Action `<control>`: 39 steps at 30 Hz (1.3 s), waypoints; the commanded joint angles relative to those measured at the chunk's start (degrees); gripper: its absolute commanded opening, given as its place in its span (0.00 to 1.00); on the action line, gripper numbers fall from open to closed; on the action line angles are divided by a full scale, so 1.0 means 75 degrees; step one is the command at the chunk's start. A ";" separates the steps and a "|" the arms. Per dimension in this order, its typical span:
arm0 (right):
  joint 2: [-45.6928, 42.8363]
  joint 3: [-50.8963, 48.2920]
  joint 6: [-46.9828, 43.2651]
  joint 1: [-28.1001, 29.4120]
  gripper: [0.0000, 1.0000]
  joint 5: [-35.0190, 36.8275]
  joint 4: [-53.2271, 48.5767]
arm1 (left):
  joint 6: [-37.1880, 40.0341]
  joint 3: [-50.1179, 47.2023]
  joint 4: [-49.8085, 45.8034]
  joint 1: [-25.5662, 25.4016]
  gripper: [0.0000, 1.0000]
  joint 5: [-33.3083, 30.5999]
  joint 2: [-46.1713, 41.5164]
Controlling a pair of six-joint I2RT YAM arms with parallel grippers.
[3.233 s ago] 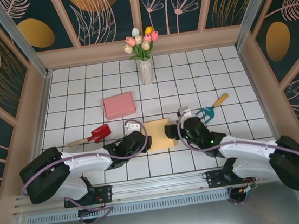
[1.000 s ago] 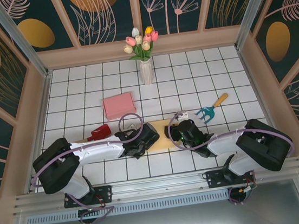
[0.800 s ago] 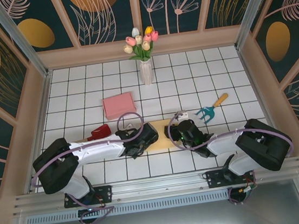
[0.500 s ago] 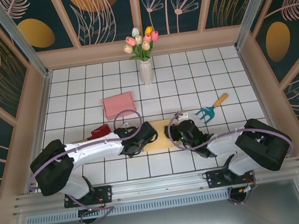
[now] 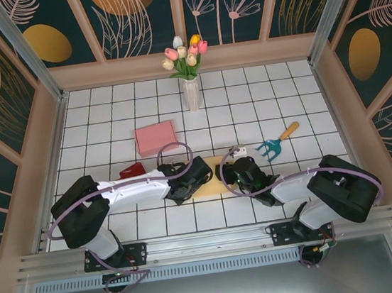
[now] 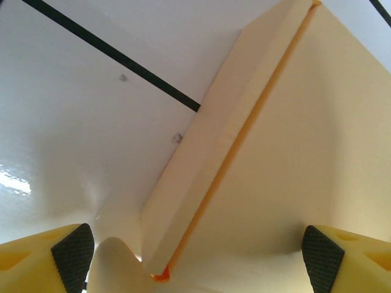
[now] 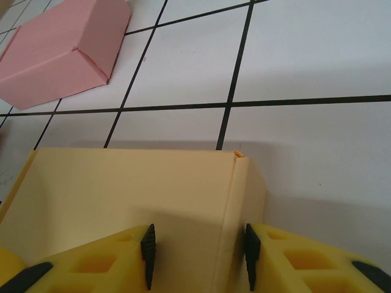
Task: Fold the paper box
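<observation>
The pale yellow paper box (image 5: pixel 212 176) lies flat on the white tiled table, between my two grippers. My left gripper (image 5: pixel 196 174) is at its left edge. In the left wrist view its fingers (image 6: pixel 73 255) stand wide open, and a folded side strip of the box (image 6: pixel 220 159) runs between them, touched by neither pad. My right gripper (image 5: pixel 230 173) is at the box's right edge. Its jaws stand partly open astride the creased side strip (image 7: pixel 241 201). The left pad is over the box's top panel (image 7: pixel 122 189) and the right pad (image 7: pixel 252 247) is by the strip's outer edge.
A flat pink box (image 5: pixel 155 137) lies behind the left arm, and it shows too in the right wrist view as the pink box (image 7: pixel 61 52). A red trowel (image 5: pixel 131 171) sits left, a blue hand rake (image 5: pixel 276 145) right, and a vase of tulips (image 5: pixel 190 83) at the back.
Both grippers have closed in on the yellow box since the earliest frame. Over the last second the left gripper edged right along the box's edge; the right arm stayed still.
</observation>
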 commanded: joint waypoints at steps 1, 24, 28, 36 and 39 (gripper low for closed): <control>0.0240 -0.0233 0.0094 0.0057 0.44 0.0062 -0.0536 | -0.0065 -0.0025 0.0160 -0.0041 0.90 0.0251 0.0015; 0.0542 -0.0234 0.0164 0.0070 0.43 0.0049 -0.0338 | -0.0304 -0.0284 0.0590 -0.0167 0.85 0.0376 -0.0018; 0.0552 -0.0280 0.0182 0.0068 0.43 0.0067 -0.0287 | -0.0344 -0.0306 0.0609 -0.0170 0.84 0.0324 0.0079; 0.0508 -0.0383 0.0200 0.0092 0.43 0.0064 -0.0223 | -0.0402 -0.0408 0.0609 -0.0170 0.84 0.0175 0.0183; 0.0451 -0.0421 0.0199 0.0106 0.43 0.0060 -0.0223 | -0.0446 -0.0556 0.0734 -0.0169 0.84 0.0174 0.0219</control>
